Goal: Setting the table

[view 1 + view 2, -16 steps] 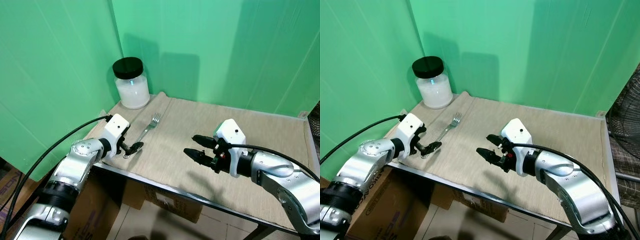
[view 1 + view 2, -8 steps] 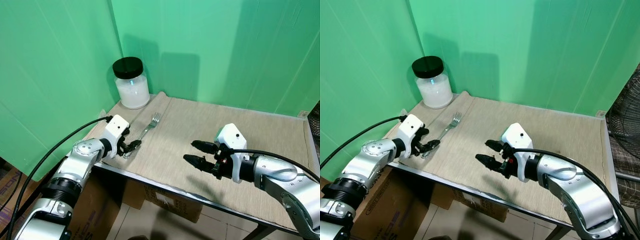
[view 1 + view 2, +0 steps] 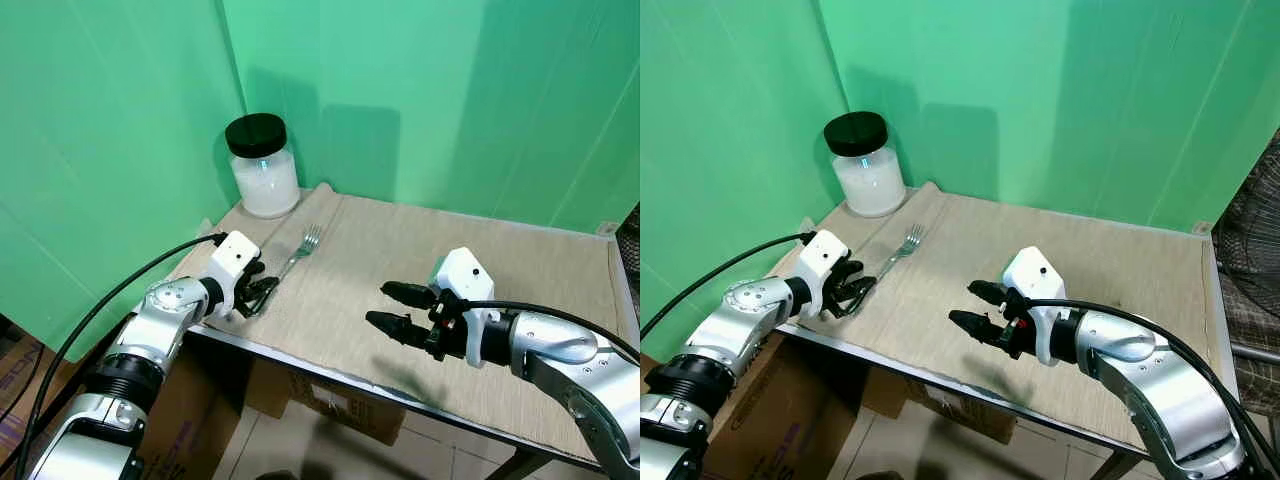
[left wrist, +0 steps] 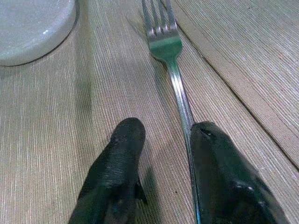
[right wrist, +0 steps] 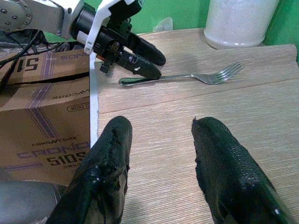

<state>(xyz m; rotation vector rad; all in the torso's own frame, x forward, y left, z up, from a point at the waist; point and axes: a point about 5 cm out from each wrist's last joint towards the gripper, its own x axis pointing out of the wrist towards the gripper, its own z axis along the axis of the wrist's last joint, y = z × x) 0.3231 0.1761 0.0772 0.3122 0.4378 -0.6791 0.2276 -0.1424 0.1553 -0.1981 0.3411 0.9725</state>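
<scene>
Left wrist view: left hand (image 4: 161, 140), fingers apart, seemingly straddles the silver metal fork's (image 4: 174, 77) handle on the beige-matted bench (image 3: 520, 260); right hand (image 3: 392, 308) hovers spread.

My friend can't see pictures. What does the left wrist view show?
The left hand, with two open black fingers, rests at the handle of a shiny silver metal fork lying on a beige woven table mat. A white jar's base sits nearby.
</scene>
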